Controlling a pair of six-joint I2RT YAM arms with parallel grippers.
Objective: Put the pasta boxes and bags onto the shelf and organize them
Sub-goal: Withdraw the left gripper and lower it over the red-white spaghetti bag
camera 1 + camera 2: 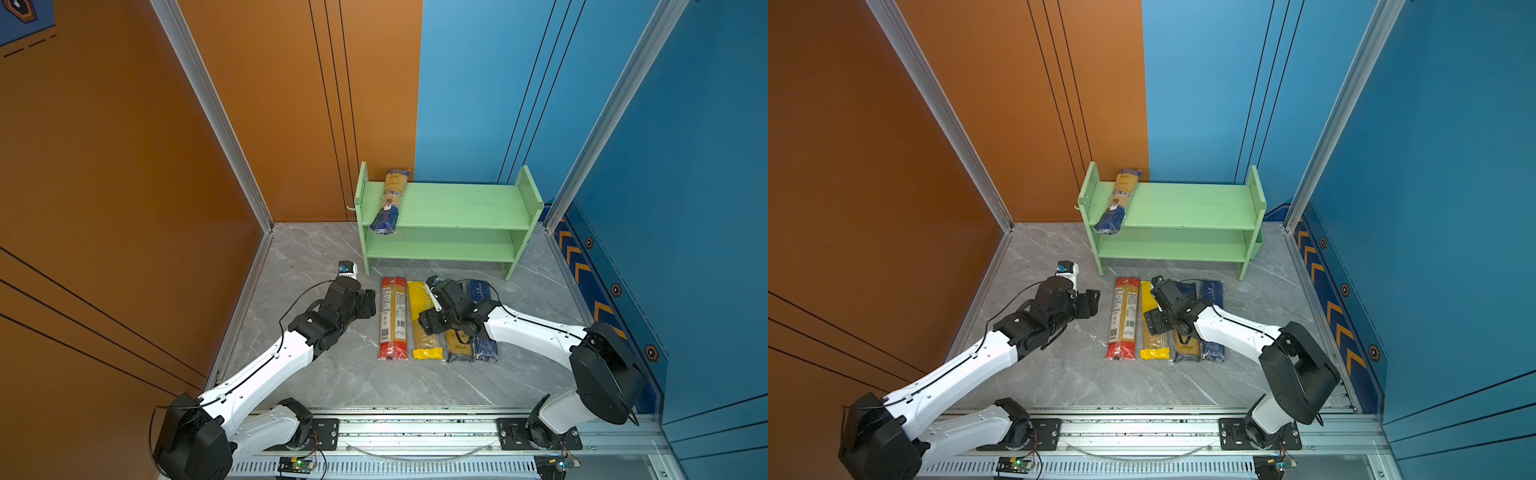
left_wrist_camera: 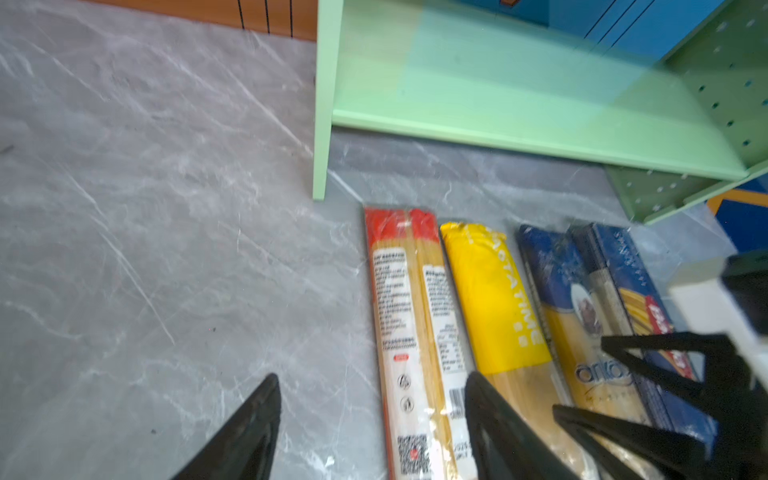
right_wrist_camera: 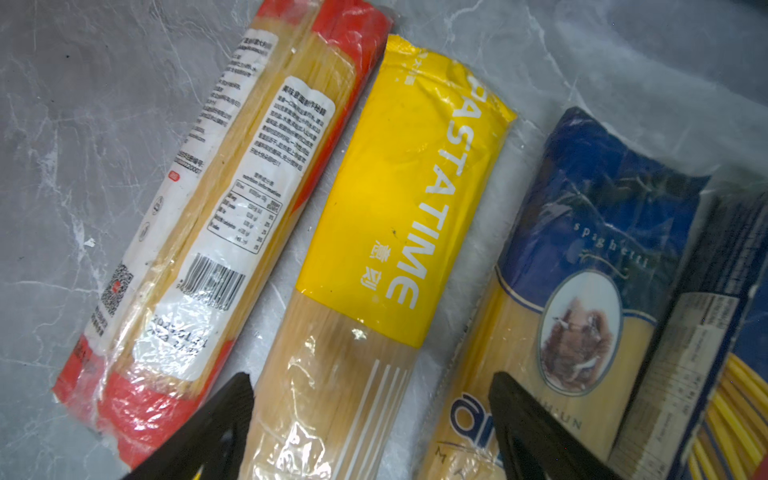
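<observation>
Your left pincer (image 2: 372, 376) wide, empty, just beside red-ended bag (image 1: 392, 318). Your right pincer (image 3: 372, 376) wide over yellow bag (image 3: 399, 187). Blue-yellow bag (image 1: 459, 349), dark blue pack (image 1: 486, 347) alongside on table (image 1: 332, 374). Second blue-yellow bag (image 1: 390, 199) lies on shelf (image 1: 457, 203) top tier, left end.

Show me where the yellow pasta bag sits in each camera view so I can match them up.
Top view: yellow bag, second from left in the row of four.
Top view: same place in the row.
Left wrist: between the red-ended bag and a blue-and-yellow bag.
Right wrist: in view, "PASTA TIME" lettering readable.
Shared landmark: the red-ended bag lying alongside it in every view.
</observation>
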